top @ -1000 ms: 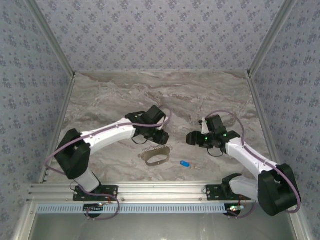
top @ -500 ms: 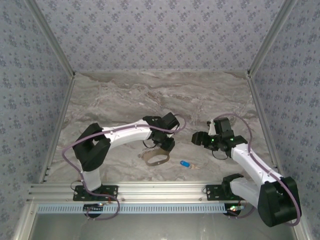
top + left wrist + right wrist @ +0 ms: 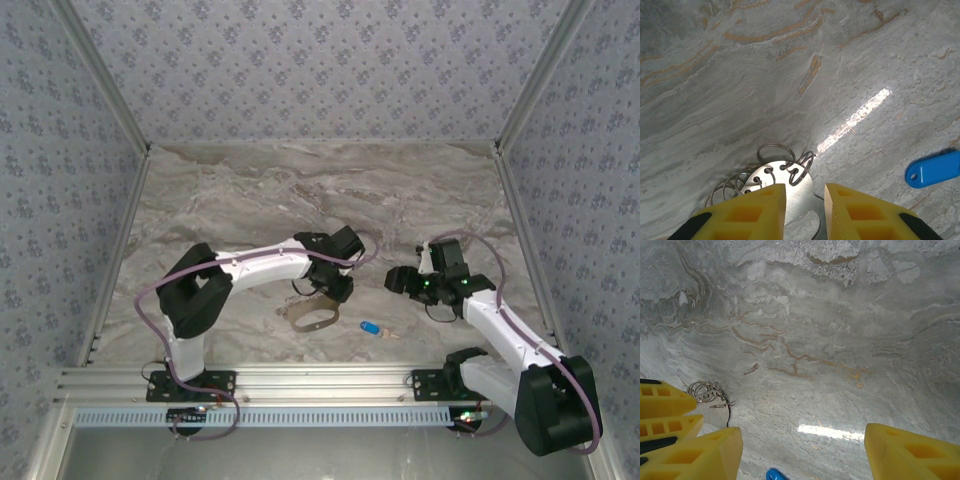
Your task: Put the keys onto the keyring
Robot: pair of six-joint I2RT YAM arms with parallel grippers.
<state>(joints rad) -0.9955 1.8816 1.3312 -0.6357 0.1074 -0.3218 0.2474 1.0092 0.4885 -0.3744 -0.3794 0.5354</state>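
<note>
Lowest in the top view, we judge the small blue-headed metal key (image 3: 369,327) light and slick; its plastic head is the best hold. Left of it, the thin, stiff steel keyring (image 3: 777,176) with springy wire loops lies on the marble surface (image 3: 740,75), under the left pincer (image 3: 805,189); its jaws are close-set, and we cannot tell if they grip. The right pincer (image 3: 800,440) gapes empty.

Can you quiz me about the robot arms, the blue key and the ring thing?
1. True or false: the blue plastic-headed key lies loose on the grey marble table.
2. Which one sits right over the silvery metal keyring plate with wire loops? A the left end effector; B the right end effector.
3. Fill in: the right end effector's jaws stand ____.
Key: 1 true; 2 A; 3 open.
</note>
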